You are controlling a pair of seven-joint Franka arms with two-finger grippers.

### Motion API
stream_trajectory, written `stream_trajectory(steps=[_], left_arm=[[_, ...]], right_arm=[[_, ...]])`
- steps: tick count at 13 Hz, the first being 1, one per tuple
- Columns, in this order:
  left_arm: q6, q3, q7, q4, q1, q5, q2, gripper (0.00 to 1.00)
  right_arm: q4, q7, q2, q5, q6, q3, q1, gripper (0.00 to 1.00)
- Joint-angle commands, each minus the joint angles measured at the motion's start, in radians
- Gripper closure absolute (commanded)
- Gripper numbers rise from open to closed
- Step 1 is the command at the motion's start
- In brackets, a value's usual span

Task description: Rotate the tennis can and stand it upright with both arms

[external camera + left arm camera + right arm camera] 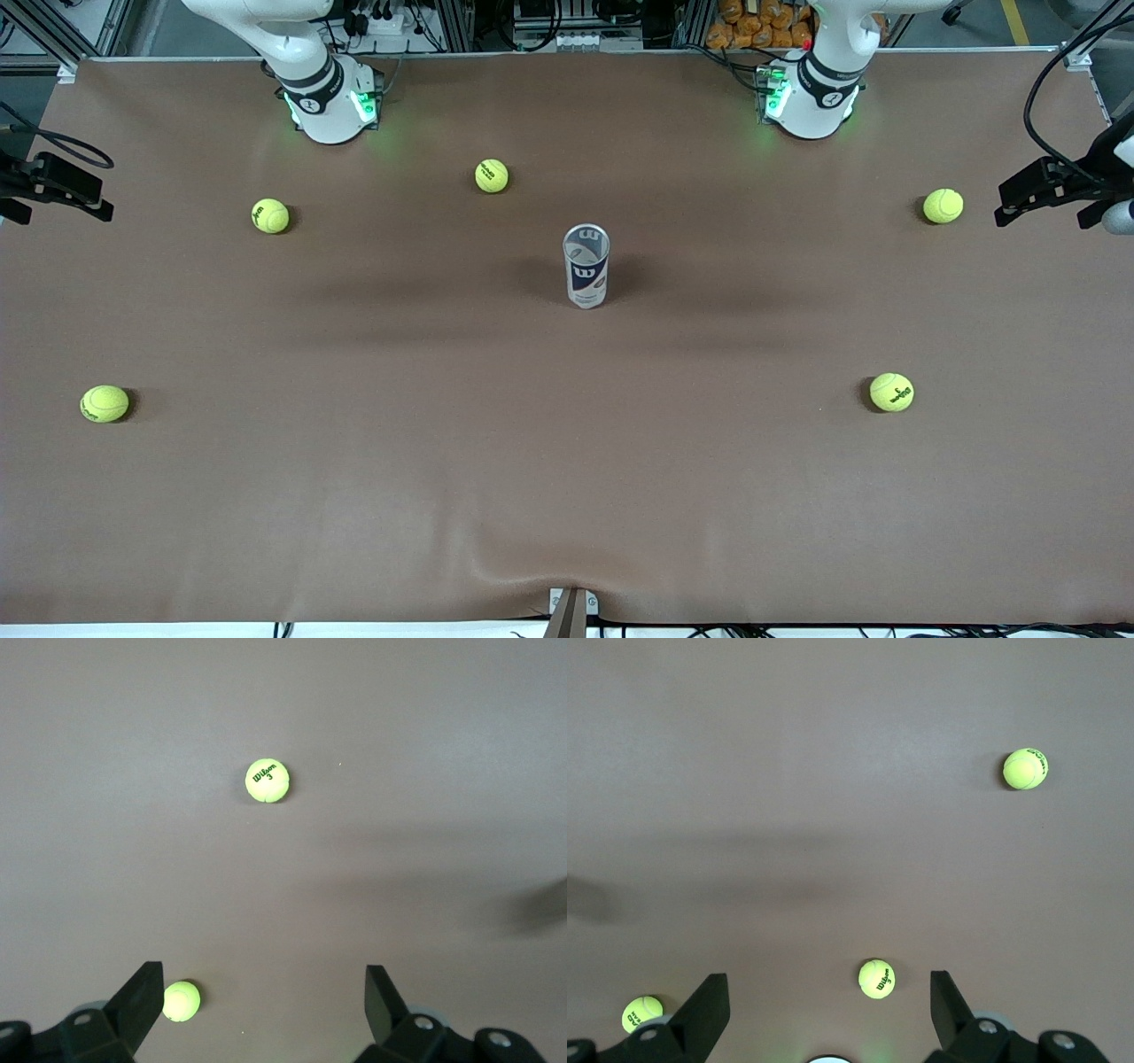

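The tennis can (pixel 586 266), a clear tube with a navy, white and red label, stands upright in the middle of the brown table (pixel 567 461). Neither wrist view shows it. The base and lower links of the left arm (pixel 813 93) and the right arm (pixel 321 93) show in the front view, and both hands are at its side edges. In the left wrist view my left gripper (pixel 261 990) hangs open high over bare table with nothing between its fingers. My right gripper (pixel 828 994) is open and empty too, high over its own end of the table.
Several yellow-green tennis balls lie scattered around the can (pixel 492 175) (pixel 270 215) (pixel 943 206) (pixel 104 403) (pixel 891 392). My black grippers hang at both ends of the table (pixel 53 182) (pixel 1054 186). The table cover is wrinkled near the front edge (pixel 532 549).
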State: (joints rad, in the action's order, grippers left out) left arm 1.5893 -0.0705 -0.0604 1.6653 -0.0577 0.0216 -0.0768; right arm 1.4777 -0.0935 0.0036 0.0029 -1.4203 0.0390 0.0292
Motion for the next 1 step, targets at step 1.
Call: stream_trajectory(steps=[1], left_arm=[[0.001,0.006,0.005,0.005,-0.001,0.012,-0.004,0.0]], right_arm=[[-0.02,0.008,0.002,-0.011,0.02,0.001,-0.002,0.0]])
